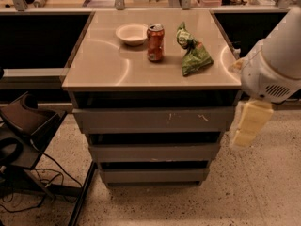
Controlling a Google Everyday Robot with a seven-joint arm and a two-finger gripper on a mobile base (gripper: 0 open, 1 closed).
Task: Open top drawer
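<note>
The top drawer (153, 120) is the widest grey front, just under the beige counter top, with small pale scratches near its right half. A dark gap shows above it. Two narrower grey drawer fronts (154, 152) sit below it. My white arm (275, 65) comes in from the right edge. Its pale yellow gripper (249, 124) hangs beside the cabinet's right side, level with the top drawer's right end and apart from it, holding nothing that I can see.
On the counter top (103, 65) stand a white bowl (132, 33), a red can (155, 42) and a green snack bag (193, 53). A dark chair (23, 131) with cables on the floor is at the left. Speckled floor lies in front and to the right.
</note>
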